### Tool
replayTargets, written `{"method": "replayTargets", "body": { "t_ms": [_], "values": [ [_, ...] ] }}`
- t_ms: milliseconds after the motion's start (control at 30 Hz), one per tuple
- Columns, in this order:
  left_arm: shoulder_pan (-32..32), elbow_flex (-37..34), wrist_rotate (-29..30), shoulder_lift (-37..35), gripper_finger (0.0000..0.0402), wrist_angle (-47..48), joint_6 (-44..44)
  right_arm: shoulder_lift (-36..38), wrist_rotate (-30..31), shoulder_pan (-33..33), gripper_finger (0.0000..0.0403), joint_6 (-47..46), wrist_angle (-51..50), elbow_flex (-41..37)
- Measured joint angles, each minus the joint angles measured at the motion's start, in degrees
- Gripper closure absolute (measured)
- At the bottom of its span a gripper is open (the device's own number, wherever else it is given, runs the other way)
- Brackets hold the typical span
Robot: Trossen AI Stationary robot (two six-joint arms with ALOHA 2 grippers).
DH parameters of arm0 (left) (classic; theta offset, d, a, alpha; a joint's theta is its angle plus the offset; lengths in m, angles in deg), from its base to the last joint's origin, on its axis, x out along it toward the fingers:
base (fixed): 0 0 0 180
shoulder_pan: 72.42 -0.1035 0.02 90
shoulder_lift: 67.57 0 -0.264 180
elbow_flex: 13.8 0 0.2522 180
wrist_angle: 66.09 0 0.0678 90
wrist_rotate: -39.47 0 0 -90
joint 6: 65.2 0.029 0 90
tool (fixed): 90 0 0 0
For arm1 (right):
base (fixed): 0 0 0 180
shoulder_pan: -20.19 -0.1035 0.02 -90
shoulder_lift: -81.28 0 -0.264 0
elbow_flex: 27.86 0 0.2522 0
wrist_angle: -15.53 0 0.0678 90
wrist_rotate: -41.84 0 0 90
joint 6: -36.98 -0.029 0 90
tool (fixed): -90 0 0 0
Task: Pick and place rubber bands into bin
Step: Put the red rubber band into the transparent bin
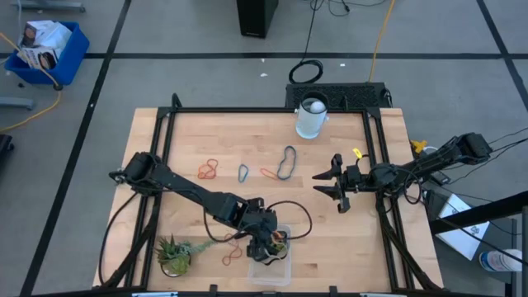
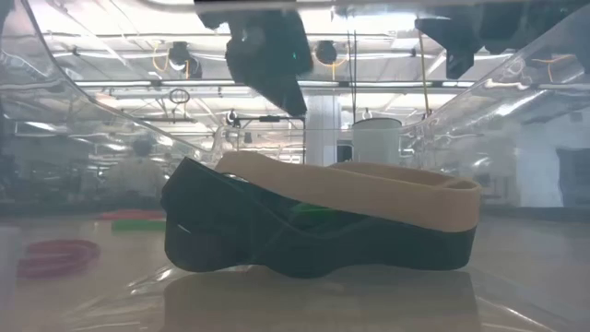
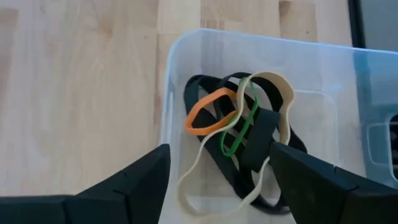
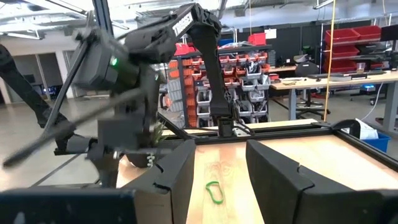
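The clear bin stands near the table's near edge, and in the left wrist view its wall shows. Black, cream, orange and green rubber bands lie in it in a heap, also seen in the low view. My left gripper hangs open just above the bin, its fingers over the heap and holding nothing. Loose bands lie on the table: orange-red, blue-grey, a dark one and orange ones beside the bin. My right gripper is open and empty right of the centre, with a green band ahead of it.
A white cup stands at the table's far edge. A small green plant lies left of the bin. A black cable loop hangs off my left arm. A blue crate sits on the floor beyond the table.
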Motion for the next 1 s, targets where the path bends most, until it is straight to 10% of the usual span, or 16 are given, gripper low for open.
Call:
{"method": "replayTargets", "body": {
  "t_ms": [633,1000],
  "values": [
    [3.94,0.04,9.20,-24.72,0.0117,18.40,15.82,-0.02,0.02,-0.01,0.0264,0.06,-1.73,-0.02],
    [4.76,0.07,10.14,-26.33,0.0117,21.89,18.72,-0.01,0.04,0.00,0.0264,2.93,-2.05,-0.02]
  ]
}}
